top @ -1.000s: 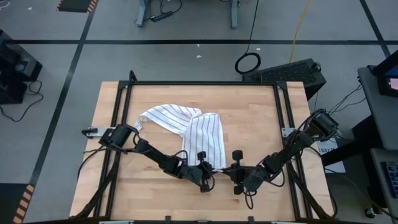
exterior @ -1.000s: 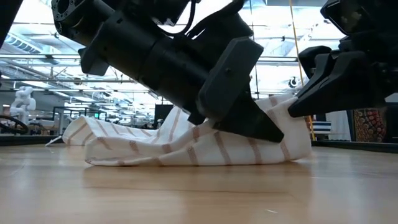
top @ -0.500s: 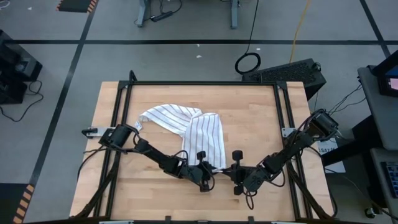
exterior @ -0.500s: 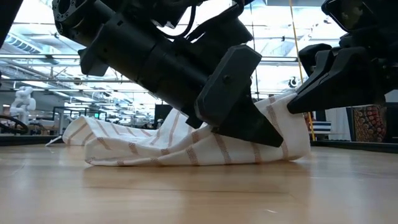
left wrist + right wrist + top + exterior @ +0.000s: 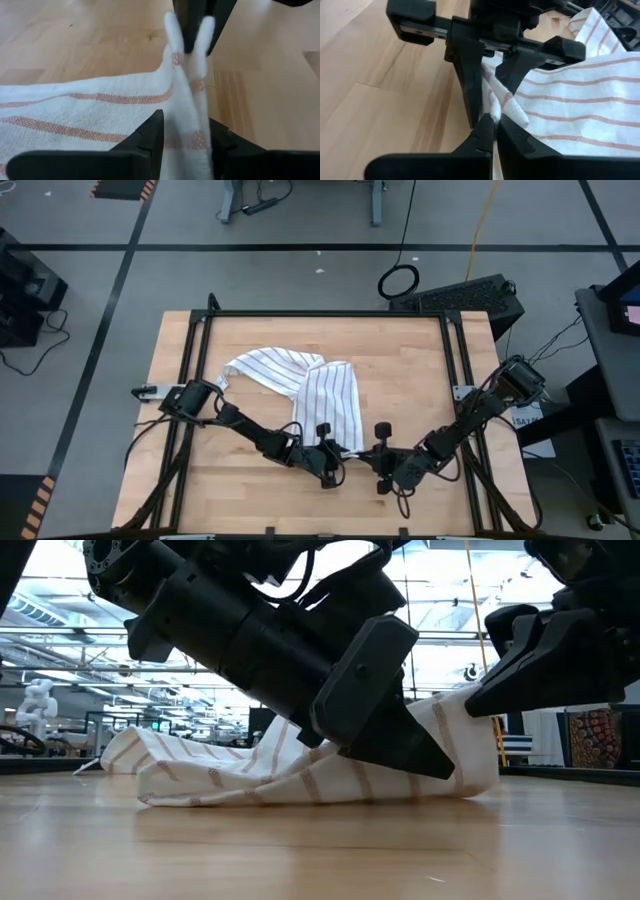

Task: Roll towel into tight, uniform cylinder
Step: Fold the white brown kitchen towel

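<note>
Clearly the towel (image 5: 318, 388) is soft, light and floppy, so its corner edge is best: right jaws (image 5: 494, 120) pinch it tight, left jaws (image 5: 184, 131) sit loosely around it.

The towel (image 5: 305, 387) lies crumpled on the wooden table (image 5: 400, 360), around the middle and a little toward the left edge — white cloth with thin parallel stripes that look dark from above and reddish up close. It is not rolled: one part spreads flat toward the far left, another folds over it and runs toward the near edge. At that near end a corner is pinched up into a narrow raised ridge, lifted slightly off the wood.
</note>
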Motion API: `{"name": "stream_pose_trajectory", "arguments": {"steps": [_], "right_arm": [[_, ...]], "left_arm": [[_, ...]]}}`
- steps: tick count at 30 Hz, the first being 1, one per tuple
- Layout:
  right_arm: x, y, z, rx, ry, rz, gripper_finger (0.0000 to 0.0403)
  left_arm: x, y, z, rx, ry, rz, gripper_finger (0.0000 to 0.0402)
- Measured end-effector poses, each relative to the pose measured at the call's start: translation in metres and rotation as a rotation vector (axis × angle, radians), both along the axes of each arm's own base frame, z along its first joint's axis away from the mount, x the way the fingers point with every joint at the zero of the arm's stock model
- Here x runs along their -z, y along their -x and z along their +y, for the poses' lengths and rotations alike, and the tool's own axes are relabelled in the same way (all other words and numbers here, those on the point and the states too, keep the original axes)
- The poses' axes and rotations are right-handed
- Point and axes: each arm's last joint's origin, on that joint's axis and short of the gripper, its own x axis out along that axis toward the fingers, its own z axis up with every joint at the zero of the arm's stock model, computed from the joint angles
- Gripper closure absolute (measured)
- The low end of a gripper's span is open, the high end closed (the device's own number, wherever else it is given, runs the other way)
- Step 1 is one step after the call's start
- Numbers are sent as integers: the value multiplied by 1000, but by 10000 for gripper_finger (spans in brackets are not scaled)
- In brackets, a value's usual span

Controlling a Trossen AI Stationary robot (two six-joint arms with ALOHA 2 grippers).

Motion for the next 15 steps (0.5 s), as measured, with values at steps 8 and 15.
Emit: {"name": "stream_pose_trajectory", "arguments": {"steps": [8, 15], "right_arm": [[-1, 0, 0, -1, -2, 0, 401], [-1, 2, 3, -18, -4, 3, 401]], "left_arm": [[1, 0, 0, 2, -8, 10, 309], [2, 1, 1, 2, -13, 24, 313]]}}
